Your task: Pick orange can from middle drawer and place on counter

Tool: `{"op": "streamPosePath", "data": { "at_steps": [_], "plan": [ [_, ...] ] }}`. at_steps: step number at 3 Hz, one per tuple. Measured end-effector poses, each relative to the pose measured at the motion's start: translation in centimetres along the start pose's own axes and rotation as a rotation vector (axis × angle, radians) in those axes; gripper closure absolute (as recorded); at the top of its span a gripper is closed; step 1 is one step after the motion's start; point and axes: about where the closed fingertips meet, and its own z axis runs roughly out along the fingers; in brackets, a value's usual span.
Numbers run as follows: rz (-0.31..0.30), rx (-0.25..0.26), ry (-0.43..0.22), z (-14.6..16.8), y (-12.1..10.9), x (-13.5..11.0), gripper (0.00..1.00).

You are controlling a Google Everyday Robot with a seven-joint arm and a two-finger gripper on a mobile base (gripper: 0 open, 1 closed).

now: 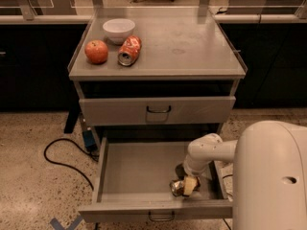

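The middle drawer (139,169) stands pulled open below the counter (192,42). The orange can (176,188), shiny bronze with a silver end, lies on its side near the drawer's front right corner. My gripper (187,185) reaches down into the drawer from the white arm at the right and sits right at the can, with a pale finger (190,185) against its right side. The can appears to rest on or just above the drawer floor.
On the counter's left side are a white bowl (118,29), a round orange-red fruit (96,51) and a red-orange and white can (129,51) lying on its side. The upper drawer (158,110) is shut. A black cable (62,155) lies on the floor at left.
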Motion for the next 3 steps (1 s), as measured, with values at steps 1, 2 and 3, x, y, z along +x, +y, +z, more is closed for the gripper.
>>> {"op": "streamPosePath", "data": {
  "at_steps": [1,2,3],
  "plan": [
    [0.000,0.000,0.000,0.0,0.0,0.0,0.65],
    [0.000,0.000,0.000,0.0,0.0,0.0,0.89],
    [-0.033,0.018,0.014,-1.5,-0.3,-0.9,1.00]
  ]
}}
